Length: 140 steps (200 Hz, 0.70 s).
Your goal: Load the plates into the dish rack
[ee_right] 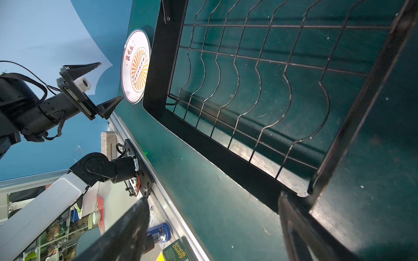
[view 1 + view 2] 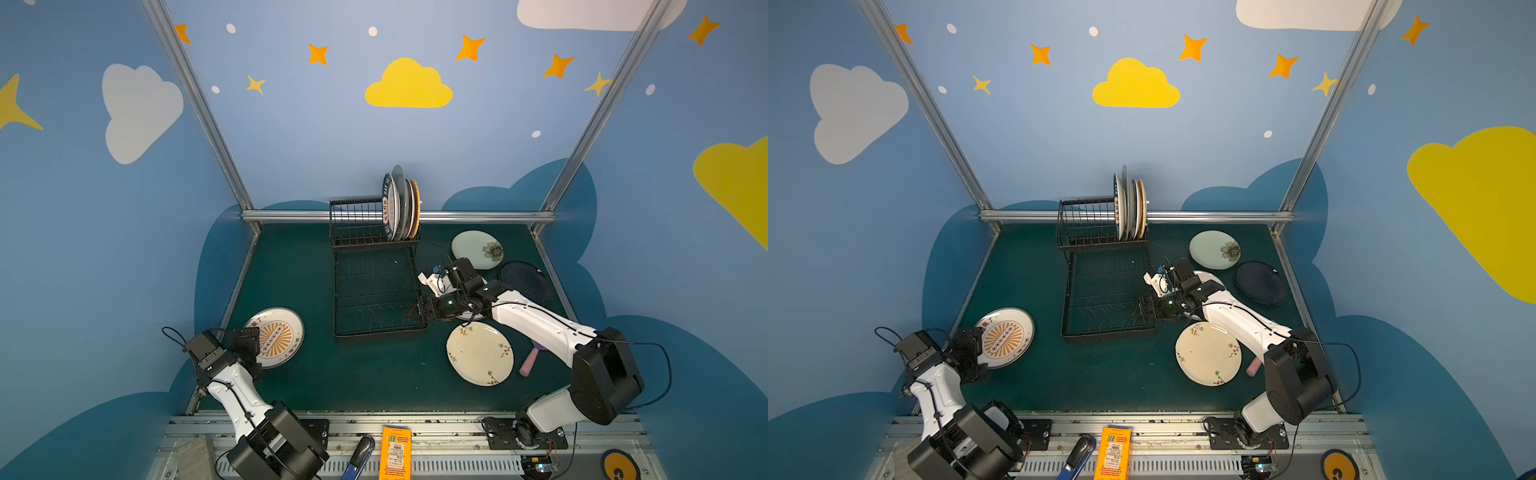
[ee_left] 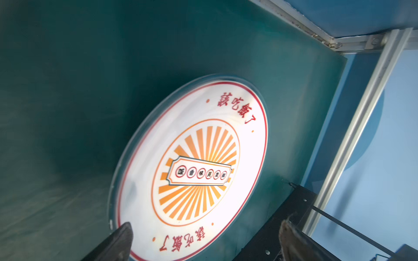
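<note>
The sunburst plate (image 2: 276, 337) lies flat on the green table (image 2: 353, 374), left of the dish rack (image 2: 380, 335) and well apart from it. Our left gripper (image 3: 204, 237) hovers at its near rim, jaws wide apart and empty. We judge the pick-up is the step in hand. We should slip one finger under the rim, close firmly, then tip the plate upright for a slot beside the racked plates (image 2: 401, 208). Our right gripper (image 1: 212, 201), jaws also apart, sits at the tray's corner; whether it touches is unclear.
</note>
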{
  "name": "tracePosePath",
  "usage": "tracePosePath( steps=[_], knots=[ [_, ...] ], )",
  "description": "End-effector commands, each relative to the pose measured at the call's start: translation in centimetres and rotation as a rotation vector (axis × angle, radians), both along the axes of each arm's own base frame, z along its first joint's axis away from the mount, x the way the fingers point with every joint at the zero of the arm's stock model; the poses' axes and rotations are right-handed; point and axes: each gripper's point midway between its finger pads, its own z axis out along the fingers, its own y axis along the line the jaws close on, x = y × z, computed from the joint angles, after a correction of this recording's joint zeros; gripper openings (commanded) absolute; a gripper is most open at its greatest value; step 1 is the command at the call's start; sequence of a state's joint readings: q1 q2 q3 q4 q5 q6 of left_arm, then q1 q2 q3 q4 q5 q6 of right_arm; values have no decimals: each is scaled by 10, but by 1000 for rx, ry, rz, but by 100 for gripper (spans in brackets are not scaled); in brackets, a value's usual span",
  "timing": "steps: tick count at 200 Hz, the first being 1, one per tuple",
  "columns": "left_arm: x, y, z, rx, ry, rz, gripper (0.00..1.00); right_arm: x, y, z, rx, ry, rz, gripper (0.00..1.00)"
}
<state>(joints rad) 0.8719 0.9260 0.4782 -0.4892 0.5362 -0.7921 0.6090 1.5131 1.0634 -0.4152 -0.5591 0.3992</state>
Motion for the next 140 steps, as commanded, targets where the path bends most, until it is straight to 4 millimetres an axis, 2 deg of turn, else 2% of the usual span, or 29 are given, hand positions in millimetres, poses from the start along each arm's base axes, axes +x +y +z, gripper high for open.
tracePosePath(
  steps=[1, 10, 38, 60, 105, 140],
  knots=[
    [-8, 0, 8, 27, 58, -5, 100, -1, -1, 2, 21, 4, -3, 88],
    [-28, 0, 2, 15, 180, 61, 100, 0, -1, 2, 22, 3, -4, 88],
    [-50, 6, 2, 44, 293, 120, 100, 1, -1, -1, 29, 12, -9, 88],
    [-55, 6, 2, 46, 318, 141, 100, 1, -1, -1, 35, 17, -6, 88],
    [-45, 3, -10, 32, 246, 138, 100, 1, 0, -4, 41, 41, -5, 88],
    [-23, 0, -20, 19, 100, 113, 99, 2, -1, -5, 38, 52, -4, 87]
  ],
)
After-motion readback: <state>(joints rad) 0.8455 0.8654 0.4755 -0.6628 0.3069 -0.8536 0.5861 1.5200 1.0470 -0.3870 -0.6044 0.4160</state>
